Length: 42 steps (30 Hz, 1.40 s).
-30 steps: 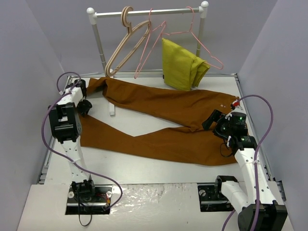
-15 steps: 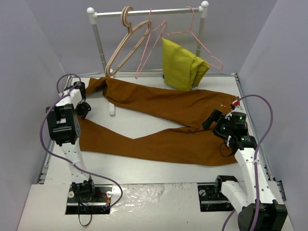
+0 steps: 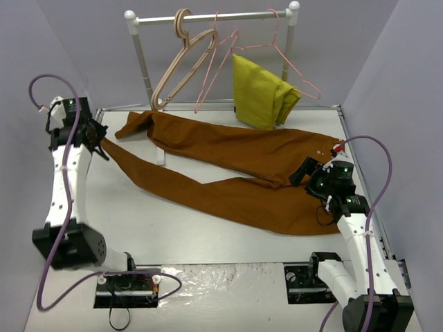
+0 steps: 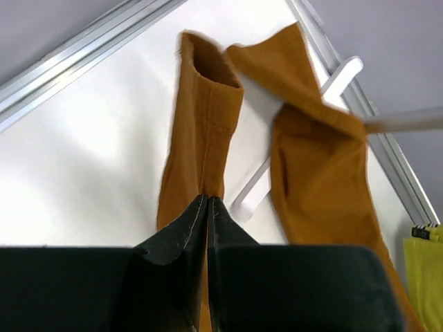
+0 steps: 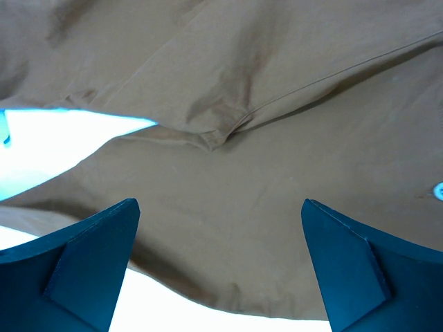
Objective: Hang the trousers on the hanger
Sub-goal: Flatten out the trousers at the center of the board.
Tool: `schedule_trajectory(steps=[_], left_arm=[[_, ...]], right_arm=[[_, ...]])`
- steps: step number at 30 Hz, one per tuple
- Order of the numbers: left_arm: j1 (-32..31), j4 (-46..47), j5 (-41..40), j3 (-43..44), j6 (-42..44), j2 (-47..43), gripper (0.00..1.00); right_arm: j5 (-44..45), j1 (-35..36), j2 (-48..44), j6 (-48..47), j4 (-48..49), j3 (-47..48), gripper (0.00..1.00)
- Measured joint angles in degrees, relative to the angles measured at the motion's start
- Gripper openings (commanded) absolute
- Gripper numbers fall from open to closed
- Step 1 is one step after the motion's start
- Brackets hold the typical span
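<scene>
The rust-brown trousers (image 3: 235,173) lie spread across the table, legs pointing left and waist at the right. My left gripper (image 3: 99,143) is at the far left, raised, and shut on the end of the nearer leg. In the left wrist view the cloth (image 4: 204,131) runs straight out from the closed tips of that gripper (image 4: 209,198). My right gripper (image 3: 302,171) hovers open over the waist end, with brown cloth (image 5: 277,138) filling the right wrist view between its fingers (image 5: 220,207). Two thin pink hangers (image 3: 216,66) hang on the rail at the back.
A white clothes rail (image 3: 214,17) stands at the back, its foot (image 4: 256,194) lying under the far trouser leg. On the rail hang a beige wooden hanger (image 3: 176,69) and a mustard-yellow folded garment (image 3: 263,93). Grey walls close in both sides.
My left gripper has shut on the near leg's end and swung up and back to the far left, pulling that leg taut and dragging it along. The right arm has not moved.
</scene>
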Motion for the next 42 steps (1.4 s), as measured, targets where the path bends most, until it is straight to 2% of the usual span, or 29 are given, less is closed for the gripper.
schedule_trajectory(steps=[4, 7, 12, 15, 19, 25, 27, 28, 34, 38, 42], left_arm=[[3.5, 1.6, 0.0, -18.8, -2.2, -18.3, 0.02], [6.8, -1.2, -2.2, -33.0, -4.6, -29.8, 0.02], [7.1, -9.8, -4.8, -46.2, -8.0, -39.6, 0.03], [7.0, -13.7, -6.6, -49.8, -10.2, -42.2, 0.04], [6.9, -17.8, -9.6, -49.7, -12.4, -45.8, 0.02], [6.9, -22.1, -16.4, -38.4, -10.6, -45.6, 0.04], [6.9, -22.9, -19.1, -35.9, -9.1, -45.4, 0.16], [6.9, -23.4, -20.3, -35.3, -8.4, -45.4, 0.34], [6.9, -27.8, -25.0, -34.5, -7.8, -47.0, 0.46], [6.9, -29.9, -25.2, -31.8, -6.7, -48.5, 0.72], [6.9, -27.8, -17.4, -28.8, -3.4, -48.2, 0.86]], right_arm=[[-0.7, 1.9, 0.1, 0.3, -0.2, 0.0, 1.00], [-1.0, 4.8, 0.7, 0.3, -0.2, 0.1, 1.00], [-1.3, 9.3, 2.1, 0.3, -0.4, 0.1, 1.00], [-1.4, 11.9, 3.1, 0.3, -0.5, 0.1, 1.00], [-1.4, 14.7, 4.8, 0.3, -0.7, 0.1, 1.00], [-1.3, 17.1, 5.4, 0.5, -1.0, 0.1, 1.00], [-1.4, 17.8, 5.4, 0.5, -1.2, 0.1, 1.00], [-1.4, 18.1, 5.4, 0.5, -1.2, 0.1, 1.00], [-1.3, 18.7, 5.9, 0.5, -2.0, 0.1, 1.00], [-0.8, 18.7, 5.9, 0.7, -3.1, 0.1, 1.00], [-0.6, 18.7, 6.3, 0.7, -3.3, 0.1, 1.00]])
